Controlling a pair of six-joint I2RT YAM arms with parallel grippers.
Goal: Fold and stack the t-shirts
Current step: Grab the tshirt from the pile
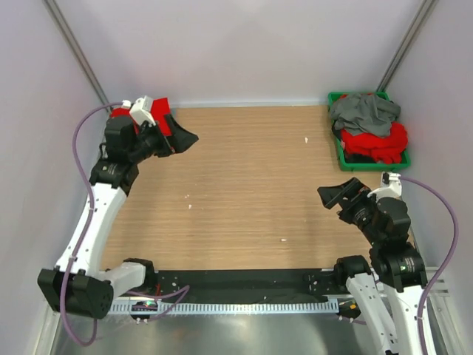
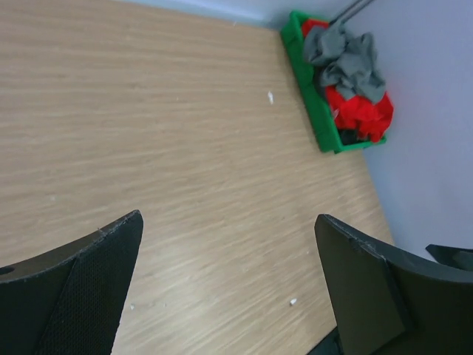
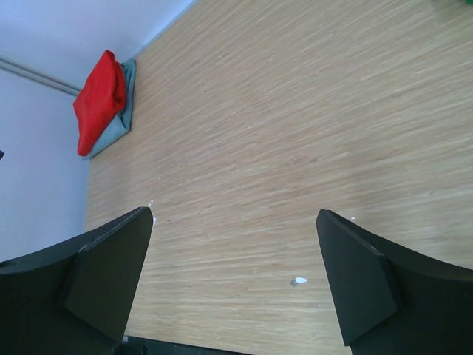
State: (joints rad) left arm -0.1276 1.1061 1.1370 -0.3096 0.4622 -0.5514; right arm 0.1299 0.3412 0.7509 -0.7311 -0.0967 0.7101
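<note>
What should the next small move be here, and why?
Probably swing the right end effector toward the bin and take the grey shirt lying on top. It is open, empty and nearest the bin; the left end effector, also open, sits at the far-left corner.

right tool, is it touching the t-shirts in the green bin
Apart. The top external view shows the right tool open, with a clear strip of bare table between it and the green bin holding the t-shirts.
</note>
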